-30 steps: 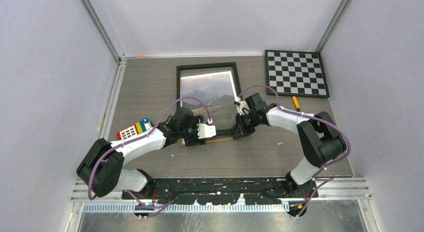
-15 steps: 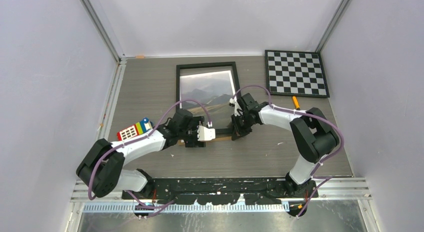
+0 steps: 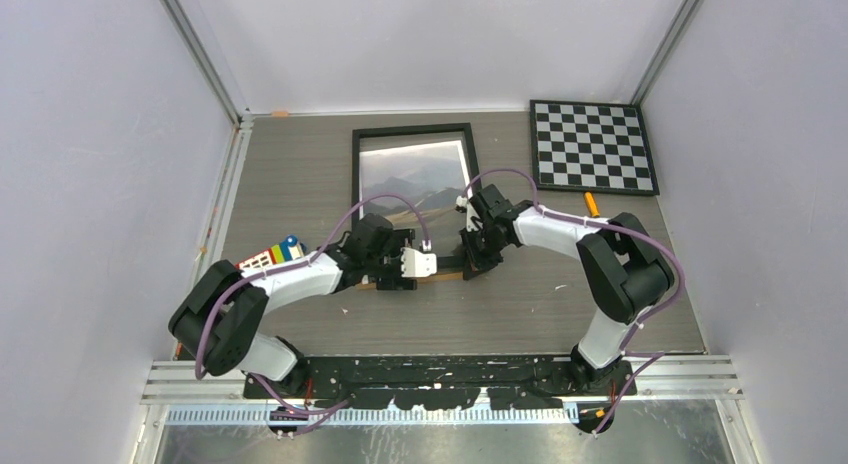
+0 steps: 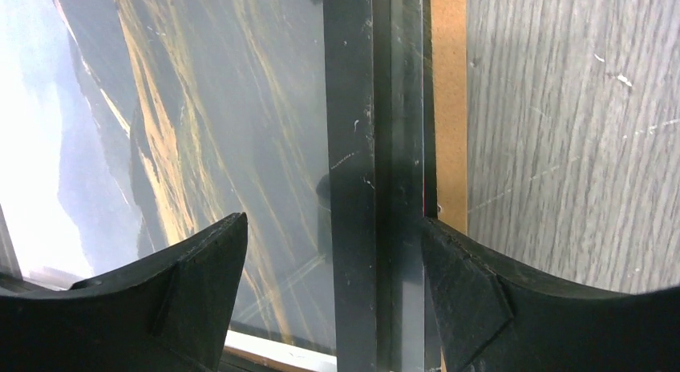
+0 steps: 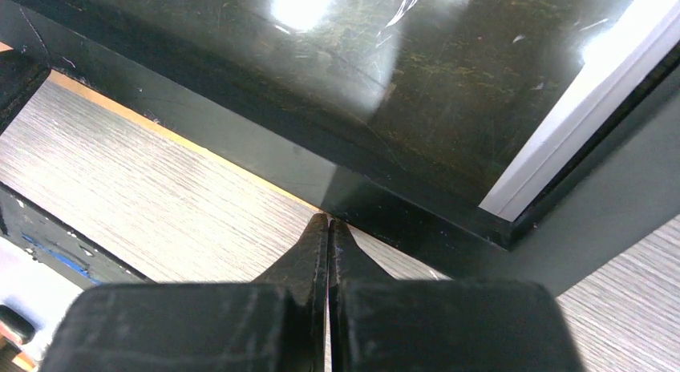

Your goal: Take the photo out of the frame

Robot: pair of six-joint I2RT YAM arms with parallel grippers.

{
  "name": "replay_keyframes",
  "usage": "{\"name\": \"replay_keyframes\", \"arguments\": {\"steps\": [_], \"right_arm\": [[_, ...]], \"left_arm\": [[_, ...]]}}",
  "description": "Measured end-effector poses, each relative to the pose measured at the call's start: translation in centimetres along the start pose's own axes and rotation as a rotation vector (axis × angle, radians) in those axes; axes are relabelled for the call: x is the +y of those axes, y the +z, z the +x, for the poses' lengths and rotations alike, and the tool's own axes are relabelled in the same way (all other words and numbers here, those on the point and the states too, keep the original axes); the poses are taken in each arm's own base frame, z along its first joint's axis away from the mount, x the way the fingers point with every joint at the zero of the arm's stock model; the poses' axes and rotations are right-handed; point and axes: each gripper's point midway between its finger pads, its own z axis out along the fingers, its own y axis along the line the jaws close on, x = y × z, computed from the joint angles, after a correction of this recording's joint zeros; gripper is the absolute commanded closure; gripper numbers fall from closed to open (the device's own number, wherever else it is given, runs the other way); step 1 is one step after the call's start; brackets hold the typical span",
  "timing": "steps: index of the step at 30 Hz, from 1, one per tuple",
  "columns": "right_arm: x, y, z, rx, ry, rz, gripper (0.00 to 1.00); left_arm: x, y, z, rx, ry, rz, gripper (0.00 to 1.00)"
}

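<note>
left gripper [image 3: 404, 265]: lower centre-left, jaws spread wide astride frame [image 4: 373, 147] bottom rail, gripping nothing.
frame: centre, flat on table [image 3: 300, 174].
photo [image 3: 413, 177]: inside frame, behind glass.
right gripper [image 5: 329, 222]: right of centre, jaws clenched empty, tips at frame edge.

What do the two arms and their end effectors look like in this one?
The left arm and right arm have white links between black joints, each trailed by a looping purple cable. The end effector fingers are matte black, tapering wedges.
</note>
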Motion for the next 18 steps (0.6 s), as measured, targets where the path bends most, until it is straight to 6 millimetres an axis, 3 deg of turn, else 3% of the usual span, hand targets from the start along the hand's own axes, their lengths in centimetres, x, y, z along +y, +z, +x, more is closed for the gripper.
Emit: {"name": "replay_keyframes", "arguments": {"steps": [18], "right_arm": [[-0.08,0.00,0.00,0.020,-0.001,0.014,0.99]], "left_arm": [[0.95,0.64,-0.32,0.003,-0.004,-0.012,0.19]]}}
